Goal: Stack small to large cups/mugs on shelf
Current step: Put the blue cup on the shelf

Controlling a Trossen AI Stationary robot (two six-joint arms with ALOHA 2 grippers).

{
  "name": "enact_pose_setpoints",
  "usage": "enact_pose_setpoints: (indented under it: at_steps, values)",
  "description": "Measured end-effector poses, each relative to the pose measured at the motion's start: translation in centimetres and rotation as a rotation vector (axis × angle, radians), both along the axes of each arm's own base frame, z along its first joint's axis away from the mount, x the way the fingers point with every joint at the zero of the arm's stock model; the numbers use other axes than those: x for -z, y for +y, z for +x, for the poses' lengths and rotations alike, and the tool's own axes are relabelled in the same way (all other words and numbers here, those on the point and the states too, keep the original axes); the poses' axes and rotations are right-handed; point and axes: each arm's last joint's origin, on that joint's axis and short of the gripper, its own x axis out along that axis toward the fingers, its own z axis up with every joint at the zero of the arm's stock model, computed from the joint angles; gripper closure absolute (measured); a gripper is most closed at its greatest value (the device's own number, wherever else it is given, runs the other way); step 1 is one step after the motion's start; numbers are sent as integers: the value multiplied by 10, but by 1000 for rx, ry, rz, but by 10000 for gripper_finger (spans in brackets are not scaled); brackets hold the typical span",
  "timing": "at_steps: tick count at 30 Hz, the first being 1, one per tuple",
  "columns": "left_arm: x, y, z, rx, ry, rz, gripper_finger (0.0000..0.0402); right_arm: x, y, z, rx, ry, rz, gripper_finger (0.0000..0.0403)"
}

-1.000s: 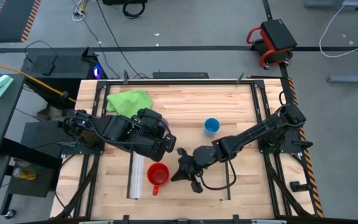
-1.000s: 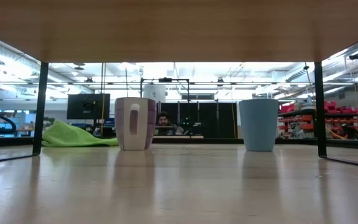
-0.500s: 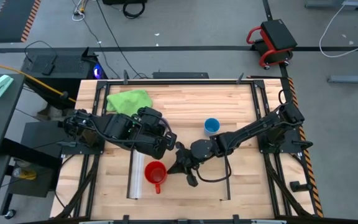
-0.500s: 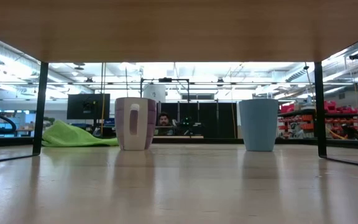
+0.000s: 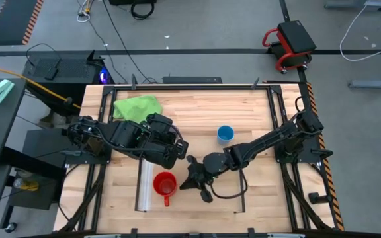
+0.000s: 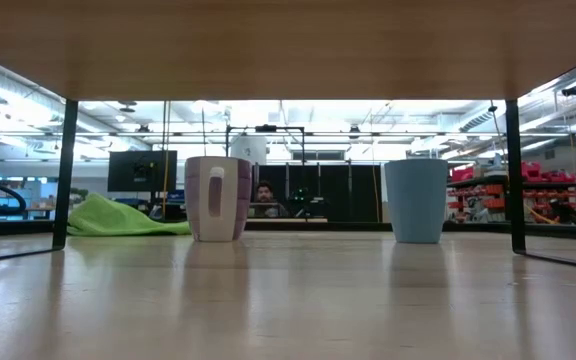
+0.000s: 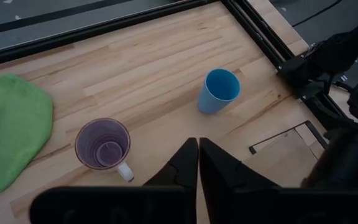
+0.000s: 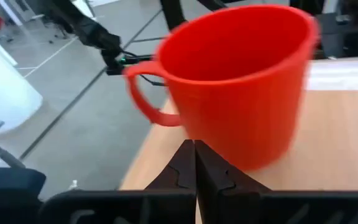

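Note:
The red mug (image 5: 166, 184) stands upright on the light-wood shelf (image 5: 223, 201), its handle (image 5: 166, 200) toward the near edge; it fills the right wrist view (image 8: 241, 81). My right gripper (image 5: 189, 180) is shut and sits just right of it. The purple mug (image 7: 102, 144) and the blue cup (image 5: 225, 134) stand on the tabletop beyond the shelf, and both show in the low view (image 6: 217, 198) (image 6: 415, 200). My left gripper (image 7: 197, 149) is shut and hovers above the purple mug, which it hides in the high view. My right gripper's shut fingertips (image 8: 194, 149) come slanting slightly down from the table's right at the red mug's lower wall (image 8: 229, 146). I cannot tell whether they touch it. The mug stands on its base on the shelf.
A green cloth (image 5: 137, 106) lies at the far left of the table. The shelf has a clear strip (image 5: 145, 188) at its left end and a thin dark bar (image 5: 243, 193) at its right. The low view looks out from under the shelf (image 6: 288, 40).
My right gripper swung toward the far left, closer to the red mug, then drew back toward the near edge. The red mug has shifted slightly left on the shelf and still stands upright.

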Motion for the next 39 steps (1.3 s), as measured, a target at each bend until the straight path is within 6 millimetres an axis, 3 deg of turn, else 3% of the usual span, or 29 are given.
enact_pose_setpoints:
  at_steps: [8,13,18,25,32,39]
  values:
    - [0,0,0,1,0,0,378,6,-4,-4,9,88,-27,402]
    - [0,1,0,20,17,19,372,-2,-7,-13,-12,130,-24,399]
    - [0,6,2,49,51,54,379,-35,-17,-33,-10,98,-21,398]
    - [0,25,7,73,113,114,380,-87,-50,-74,64,67,15,395]
    - [0,50,12,78,183,170,372,-121,-87,-120,180,83,73,369]
    - [-2,71,12,71,225,193,382,-142,-118,-156,322,77,167,339]
